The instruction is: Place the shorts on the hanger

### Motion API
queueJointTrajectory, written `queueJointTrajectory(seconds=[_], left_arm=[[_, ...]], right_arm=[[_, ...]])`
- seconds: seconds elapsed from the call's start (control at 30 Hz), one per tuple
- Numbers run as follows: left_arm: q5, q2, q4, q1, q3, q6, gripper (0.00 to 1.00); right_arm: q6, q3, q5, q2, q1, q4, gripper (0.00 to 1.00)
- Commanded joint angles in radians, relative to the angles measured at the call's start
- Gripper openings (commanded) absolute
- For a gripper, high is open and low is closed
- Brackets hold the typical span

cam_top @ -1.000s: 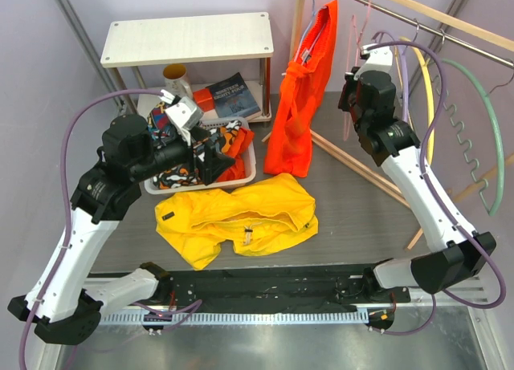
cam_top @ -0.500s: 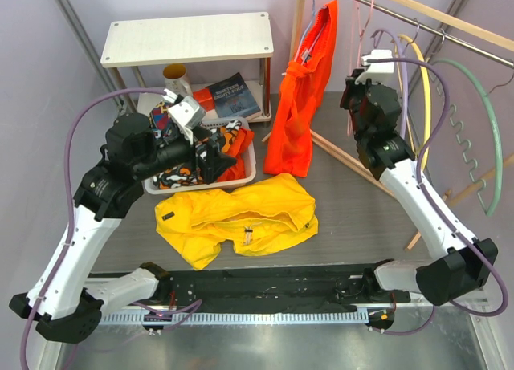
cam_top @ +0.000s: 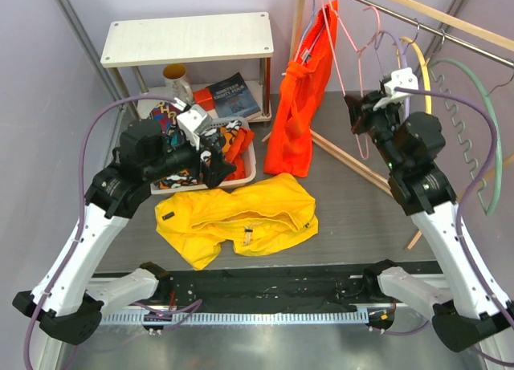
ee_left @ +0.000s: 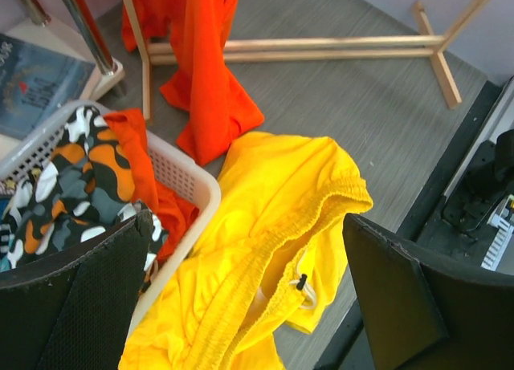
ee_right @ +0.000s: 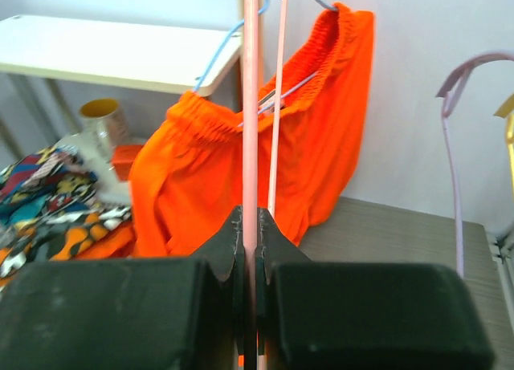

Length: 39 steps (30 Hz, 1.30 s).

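Clamping is seen at the right tool (ee_right: 249,221): the hanger (ee_right: 250,105) is pinched by its thin pink bar between fully clenched jaws. It is held up off the worktop (cam_top: 353,217), beside the hanging orange garment (cam_top: 301,97). Whether the hook is seated on the rail (cam_top: 426,25) cannot be told. The left tool (ee_left: 247,225) is released, jaws spread wide, nothing held, hovering over the near edge of the white basket (ee_left: 189,181). The shorts (cam_top: 241,213) are laid crumpled on the worktop just in front of the basket, against its rim, with the white drawstring seen on the near side. The patterned cloth (ee_left: 72,177) is piled in the basket. Shorts and hanger are well apart.
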State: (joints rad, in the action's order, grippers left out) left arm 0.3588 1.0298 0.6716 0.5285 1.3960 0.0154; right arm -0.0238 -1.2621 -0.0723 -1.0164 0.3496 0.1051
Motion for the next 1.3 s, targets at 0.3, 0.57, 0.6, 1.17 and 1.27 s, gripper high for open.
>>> queueJointTrajectory(seconds=[0.3, 0.57, 0.6, 1.17, 1.27], left_arm=[[0.028, -0.134, -0.027, -0.041, -0.163, -0.066, 1.0], [0.354, -0.212, 0.0, -0.226, -0.152, -0.196, 1.0], [0.353, -0.22, 0.043, -0.24, -0.15, -0.206, 1.0], [0.106, -0.125, 0.577, -0.303, -0.19, -0.502, 0.86], [0.078, -0.073, 0.586, -0.303, -0.247, -0.561, 0.79]], right_arm=[[-0.252, 0.029, 0.403, 0.377, 0.0, 0.583, 0.01], [-0.568, -0.129, 0.776, 0.192, -0.001, 0.905, 0.01], [-0.588, -0.158, 0.808, 0.123, 0.0, 0.945, 0.01], [-0.817, -0.137, 0.502, -0.132, 0.459, 1.067, 0.01], [-0.777, -0.143, 0.442, -0.166, 0.466, 1.024, 0.01]])
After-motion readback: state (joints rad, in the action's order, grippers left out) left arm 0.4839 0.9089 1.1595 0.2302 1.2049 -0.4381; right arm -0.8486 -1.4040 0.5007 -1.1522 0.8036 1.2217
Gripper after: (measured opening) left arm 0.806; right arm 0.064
